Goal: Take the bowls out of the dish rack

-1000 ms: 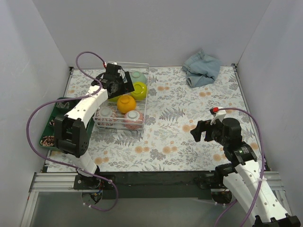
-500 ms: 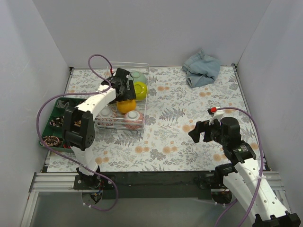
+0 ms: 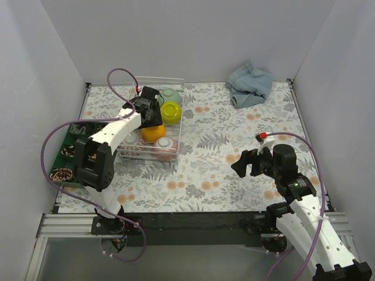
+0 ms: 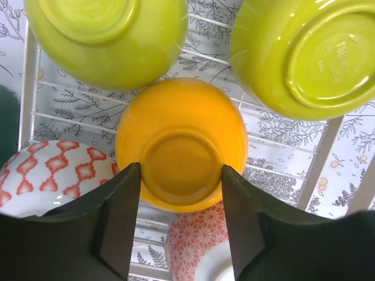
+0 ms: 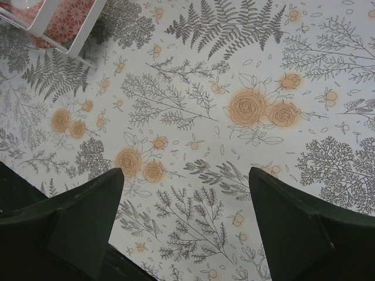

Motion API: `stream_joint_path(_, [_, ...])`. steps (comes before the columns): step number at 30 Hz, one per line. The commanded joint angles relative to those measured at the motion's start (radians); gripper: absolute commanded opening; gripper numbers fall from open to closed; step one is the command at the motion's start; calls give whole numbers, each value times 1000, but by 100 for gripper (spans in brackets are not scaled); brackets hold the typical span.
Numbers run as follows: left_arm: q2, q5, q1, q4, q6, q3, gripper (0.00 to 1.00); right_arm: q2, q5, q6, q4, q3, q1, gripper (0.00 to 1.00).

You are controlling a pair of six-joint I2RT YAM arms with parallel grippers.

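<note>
The white wire dish rack (image 3: pixel 182 116) stands at the table's back left with bowls lying upside down in it. In the left wrist view the orange bowl (image 4: pixel 181 126) sits between two lime green bowls (image 4: pixel 105 35) (image 4: pixel 304 52), a red-diamond patterned bowl (image 4: pixel 53 175) and a pinkish bowl (image 4: pixel 193 246). My left gripper (image 4: pixel 180 175) is shut on the orange bowl's foot ring, one finger on each side. From above, the left gripper (image 3: pixel 149 115) covers part of the orange bowl (image 3: pixel 154 134); a pale green bowl (image 3: pixel 171 93) lies behind. My right gripper (image 5: pixel 184 175) hangs open over bare tablecloth.
A crumpled blue denim cloth (image 3: pixel 250 85) lies at the back right. A dark green compartment tray (image 3: pixel 63 159) sits left of the rack, against the left wall. The rack's near corner (image 5: pixel 58 29) shows at the upper left of the right wrist view.
My left gripper has moved down to the orange bowl and shut on its foot ring. The right arm has barely shifted.
</note>
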Motion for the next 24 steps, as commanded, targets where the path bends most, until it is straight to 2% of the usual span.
stream_joint_path(1, [-55,13,6,-28,17,-19,40,12,-39,16,59,26,6,96])
stream_joint_path(2, [-58,22,6,-28,18,-16,33,16,-51,16,62,26,6,96])
stream_joint_path(6, [-76,28,6,-31,23,-2,23,42,-101,34,111,31,6,96])
stream_joint_path(9, [-92,28,7,-31,24,7,20,73,-156,79,170,34,6,96])
stream_joint_path(14, [-122,22,6,-7,29,15,12,177,-254,195,386,58,14,95])
stream_joint_path(24, [-176,7,6,21,24,47,0,473,-253,330,693,210,127,95])
